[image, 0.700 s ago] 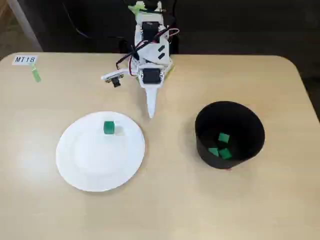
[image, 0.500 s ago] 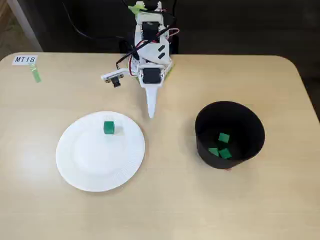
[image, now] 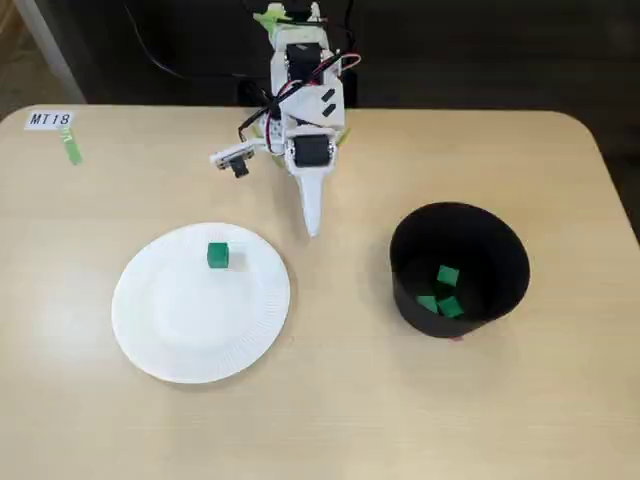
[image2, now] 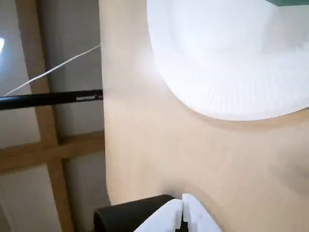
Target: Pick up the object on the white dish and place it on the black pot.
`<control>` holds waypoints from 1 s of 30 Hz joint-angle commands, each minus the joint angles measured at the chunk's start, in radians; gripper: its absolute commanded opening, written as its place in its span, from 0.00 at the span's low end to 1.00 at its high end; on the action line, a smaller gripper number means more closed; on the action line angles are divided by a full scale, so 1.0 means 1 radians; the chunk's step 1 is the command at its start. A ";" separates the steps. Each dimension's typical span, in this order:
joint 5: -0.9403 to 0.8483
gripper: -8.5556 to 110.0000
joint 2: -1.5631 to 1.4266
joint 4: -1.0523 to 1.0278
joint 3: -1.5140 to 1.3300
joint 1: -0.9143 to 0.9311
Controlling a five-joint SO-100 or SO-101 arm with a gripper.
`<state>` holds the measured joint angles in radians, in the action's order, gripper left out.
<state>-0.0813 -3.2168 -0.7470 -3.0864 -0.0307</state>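
Observation:
A small bright-green cube point(image: 218, 255) sits on the white paper plate point(image: 180, 325), near its far rim, left of centre on the table. The black pot point(image: 458, 270) stands to the right and holds three small green blocks point(image: 441, 293). My white gripper point(image: 312, 228) points down at the table between plate and pot, apart from both, with its jaws together and nothing in them. In the wrist view the shut fingertips point(image2: 183, 205) show at the bottom edge, the plate point(image2: 227, 72) fills the top right, and a sliver of the cube point(image2: 292, 2) shows at the top edge.
A white label and a green tape strip point(image: 70, 150) lie at the table's far left. The wrist view shows the table's edge, a black bar point(image2: 48, 99) and a wooden frame beyond it. A dark pot rim point(image2: 128, 215) shows at the bottom.

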 commanded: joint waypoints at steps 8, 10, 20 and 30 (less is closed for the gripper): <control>0.005 0.07 0.489 -0.124 0.621 -0.023; 0.003 0.07 0.667 -0.209 0.819 -0.015; 0.158 0.07 1.042 -0.425 1.114 0.179; 0.298 0.07 1.272 -0.581 1.197 0.417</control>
<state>0.1703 -1.9543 -1.3131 -1.9390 0.3436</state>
